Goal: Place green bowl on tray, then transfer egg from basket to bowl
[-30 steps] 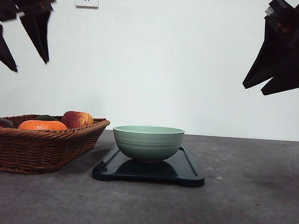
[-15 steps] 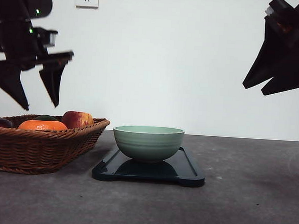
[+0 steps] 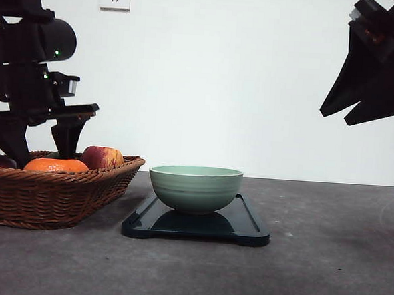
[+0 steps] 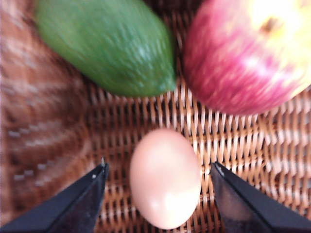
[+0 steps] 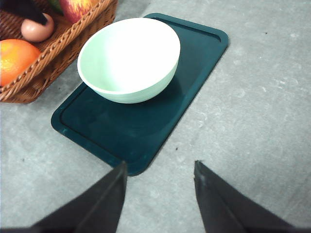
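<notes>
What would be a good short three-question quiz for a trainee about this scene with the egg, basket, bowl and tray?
1. True or false: the green bowl sits on the tray.
2. The left gripper has its fingers on either side of which item? A) the apple B) the egg C) the orange
3. Fill in: the egg lies in the ____.

Key: 1 true; 2 B; 3 basket.
</notes>
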Controlling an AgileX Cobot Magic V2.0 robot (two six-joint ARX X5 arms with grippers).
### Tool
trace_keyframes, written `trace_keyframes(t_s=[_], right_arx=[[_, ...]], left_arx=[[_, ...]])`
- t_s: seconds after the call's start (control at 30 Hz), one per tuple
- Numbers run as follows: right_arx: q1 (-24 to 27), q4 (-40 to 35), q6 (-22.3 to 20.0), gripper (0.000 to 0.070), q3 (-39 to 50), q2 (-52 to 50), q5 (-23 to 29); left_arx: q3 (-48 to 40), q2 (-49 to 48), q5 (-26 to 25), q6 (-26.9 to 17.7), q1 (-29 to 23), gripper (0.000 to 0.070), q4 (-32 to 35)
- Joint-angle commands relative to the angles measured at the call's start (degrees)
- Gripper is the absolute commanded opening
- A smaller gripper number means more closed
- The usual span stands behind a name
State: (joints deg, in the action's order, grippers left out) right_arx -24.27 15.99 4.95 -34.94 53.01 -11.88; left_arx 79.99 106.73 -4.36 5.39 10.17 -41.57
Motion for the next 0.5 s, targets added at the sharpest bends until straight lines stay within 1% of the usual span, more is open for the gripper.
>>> trace_keyframes(t_s=[0.0,0.47], right_arx=[[-0.3,-0.5,0.7,0.0272,-0.2,0.4,0.1],[-0.3,-0.5,1.0,0.0272,-0.2,0.4,0.1]], left_arx=[[1.3,1.4,0.1,-0.2,0.3,0.0431,0.4],[1.3,2.2,0.2,-0.2,0.4,0.043,0.5]])
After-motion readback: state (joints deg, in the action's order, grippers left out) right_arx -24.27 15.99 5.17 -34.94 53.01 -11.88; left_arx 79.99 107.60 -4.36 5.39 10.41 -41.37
